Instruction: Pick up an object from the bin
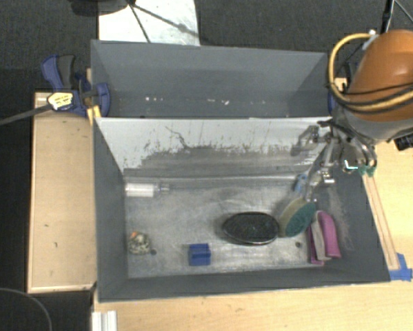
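The gripper (306, 192) is seen low at the right of the bin (114, 205); whether it is spread or pressed together cannot be told. Just under it lies a teal oval pad (300, 218), between 1 black oval disc (249, 228) and 1 purple block (324, 236). The pad is judged light and probably soft, best taken across its narrow width near the upper end. Its long axis is tilted, rising rightward toward the gripper.

We've only got one camera here, sitting above the grey bin (213, 88) and looking down from its near side. It's close enough that the bin takes up most of our frame, and the arm (382, 67) sits at the right.
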Controlling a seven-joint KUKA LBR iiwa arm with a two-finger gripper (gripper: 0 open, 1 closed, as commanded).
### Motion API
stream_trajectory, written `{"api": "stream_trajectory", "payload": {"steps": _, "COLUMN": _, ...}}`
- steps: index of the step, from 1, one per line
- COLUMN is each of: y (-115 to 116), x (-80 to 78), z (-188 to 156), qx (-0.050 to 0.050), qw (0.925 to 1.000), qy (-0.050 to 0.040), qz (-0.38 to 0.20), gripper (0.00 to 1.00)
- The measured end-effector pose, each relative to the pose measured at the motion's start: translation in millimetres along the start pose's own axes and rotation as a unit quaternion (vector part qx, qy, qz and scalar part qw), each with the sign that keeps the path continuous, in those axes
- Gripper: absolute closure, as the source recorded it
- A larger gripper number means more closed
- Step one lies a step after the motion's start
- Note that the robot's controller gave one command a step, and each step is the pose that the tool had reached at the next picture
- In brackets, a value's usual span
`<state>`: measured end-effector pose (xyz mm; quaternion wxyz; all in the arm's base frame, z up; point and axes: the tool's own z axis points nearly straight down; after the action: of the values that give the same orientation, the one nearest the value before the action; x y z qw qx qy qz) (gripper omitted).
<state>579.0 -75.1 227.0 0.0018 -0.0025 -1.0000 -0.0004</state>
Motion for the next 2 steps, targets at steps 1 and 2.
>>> {"api": "stream_trajectory", "payload": {"steps": 1, "y": 111, "x": 19.5, "z": 138, "qx": 0.001, "qw": 0.9964, "qy": -0.0057, "qz": -0.085, "gripper": 0.00}}
{"api": "stream_trajectory", "payload": {"steps": 2, "y": 48, "x": 49.1, "z": 104, "qx": 0.002, "qw": 0.9977, "qy": -0.0030, "qz": -0.068, "gripper": 0.00}}
